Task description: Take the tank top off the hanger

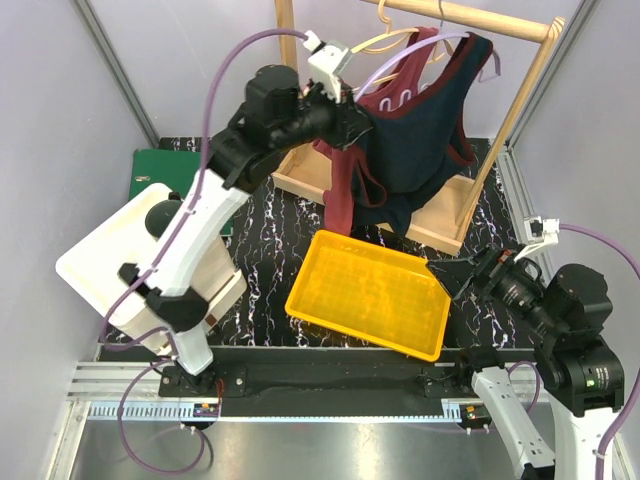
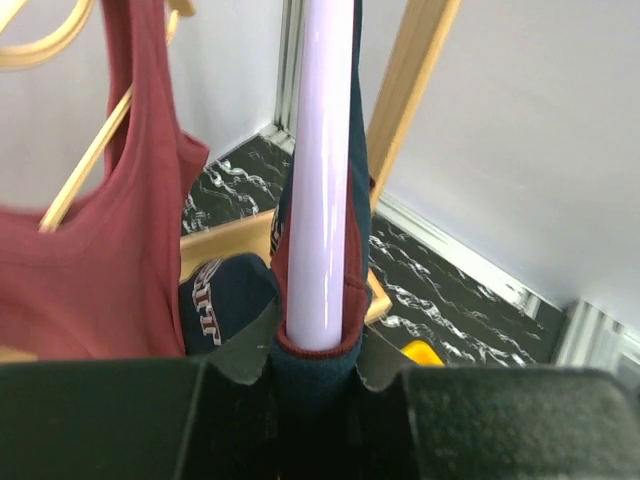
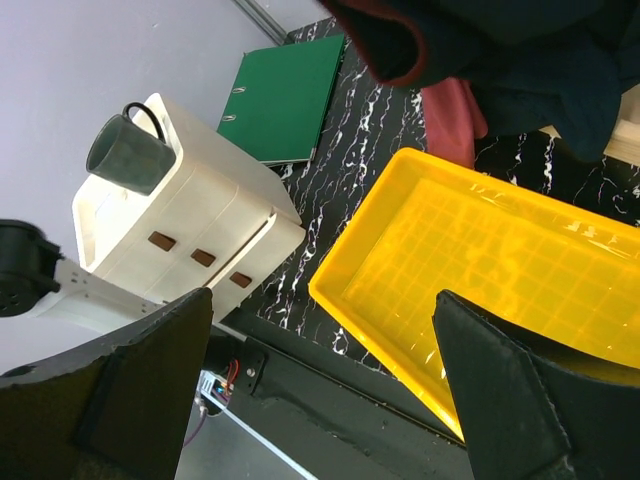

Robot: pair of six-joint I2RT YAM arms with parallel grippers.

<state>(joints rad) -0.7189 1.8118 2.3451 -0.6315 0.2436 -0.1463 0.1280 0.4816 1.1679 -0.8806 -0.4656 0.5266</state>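
Observation:
A navy tank top [image 1: 420, 150] with maroon trim hangs on a lavender hanger [image 1: 490, 62] on the wooden rack. My left gripper [image 1: 350, 112] is raised at its left side. In the left wrist view the left gripper [image 2: 312, 350] is shut on the navy fabric [image 2: 305, 375], which wraps the lavender hanger arm [image 2: 322, 180]. A maroon tank top [image 2: 110, 270] hangs beside it on a wooden hanger [image 2: 85, 165]. My right gripper [image 1: 470, 275] is held well above the table at the right, open and empty [image 3: 322, 296]. The navy hem [image 3: 520, 60] shows above it.
A yellow tray [image 1: 330, 300] lies under the clothes, also in the right wrist view [image 3: 365, 215]. The wooden rack's rail [image 1: 500, 25] and base stand at the back. A white drawer unit [image 1: 100, 260] with a dark mug [image 3: 125, 150] and a green binder [image 1: 160, 170] stand left.

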